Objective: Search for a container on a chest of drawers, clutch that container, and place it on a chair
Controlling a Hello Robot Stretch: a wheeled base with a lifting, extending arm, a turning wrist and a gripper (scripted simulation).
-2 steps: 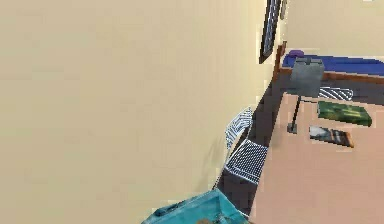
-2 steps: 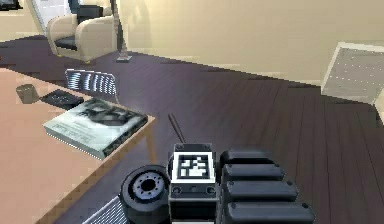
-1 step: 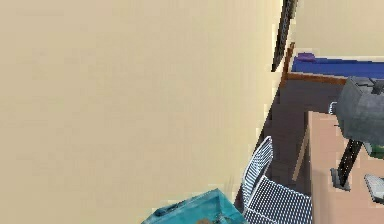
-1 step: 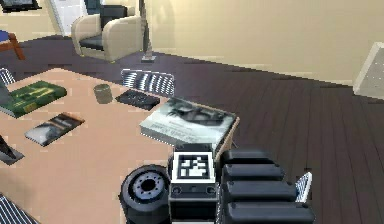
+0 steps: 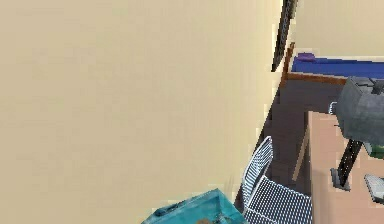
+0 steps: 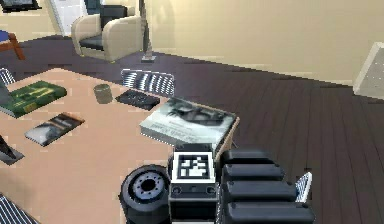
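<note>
The arm (image 6: pixel 262 192) rises from the arm side view's bottom edge over a tan table (image 6: pixel 100 150). One white marker square (image 6: pixel 193 167) shows at its end, and the gripper's dark round body (image 6: pixel 147 194) sits left of it. I cannot make out its far end, so I cannot tell whether it holds anything. A small grey cup-like container (image 6: pixel 102 92) stands on the table's far side. Behind it is a white wire chair (image 6: pixel 148 80). A beige armchair (image 6: pixel 105 30) stands farther out. Another white wire chair (image 5: pixel 262 185) shows low in the forward view.
A beige wall (image 5: pixel 120 100) takes up the forward view's left, very close. A table (image 5: pixel 330 160) with a grey object (image 5: pixel 365 110) lies at its right, and a blue-covered bed (image 5: pixel 335 65) lies beyond. A teal thing (image 5: pixel 190 212) sits at the bottom. Books (image 6: pixel 190 118) lie on the tan table.
</note>
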